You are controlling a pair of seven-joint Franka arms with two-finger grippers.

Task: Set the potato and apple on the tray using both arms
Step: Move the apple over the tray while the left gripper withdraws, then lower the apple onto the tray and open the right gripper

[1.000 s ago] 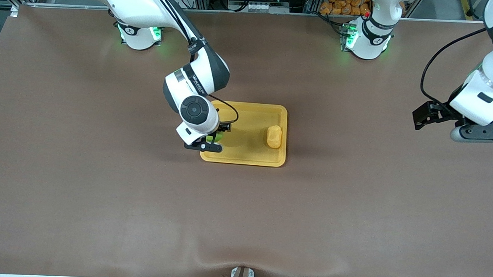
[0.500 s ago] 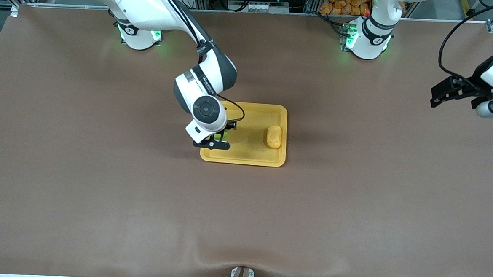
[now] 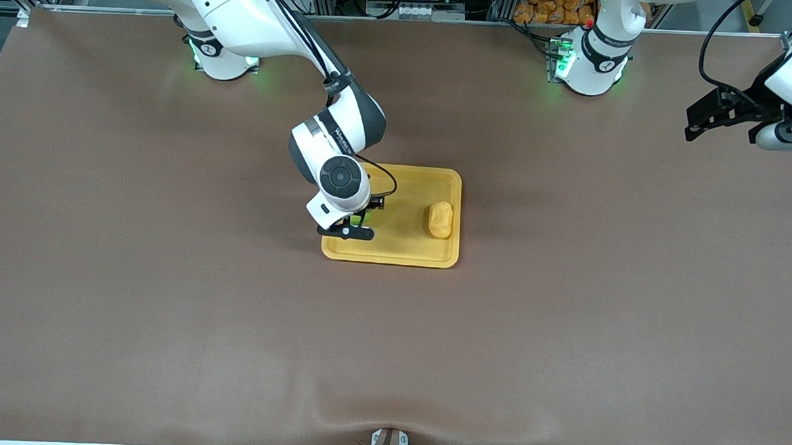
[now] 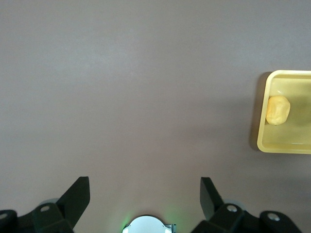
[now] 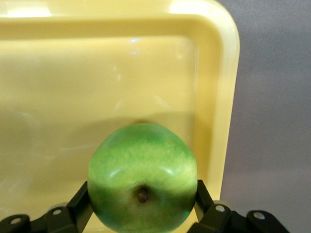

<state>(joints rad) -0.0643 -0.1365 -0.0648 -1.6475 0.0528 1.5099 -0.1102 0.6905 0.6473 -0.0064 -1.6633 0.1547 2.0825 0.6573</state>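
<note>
From the front, the shallow yellow-orange plastic tray (image 3: 401, 250) on the brown tabletop (image 3: 162, 291) held the oblong yellow-orange potato (image 3: 440, 219) toward the left arm's end. The right end effector (image 3: 354, 222) hung over its other end.

The left wrist view showed the left end effector (image 4: 145, 196) open, empty over bare tabletop.

The right wrist view showed the right end effector clamped on the round green apple (image 5: 143, 176) above the tray.

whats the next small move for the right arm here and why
Probably lower a touch and open the right end effector. It is shut on the apple over the tray, whose potato lies apart toward the left arm's end. The left end effector waits open over bare table.
</note>
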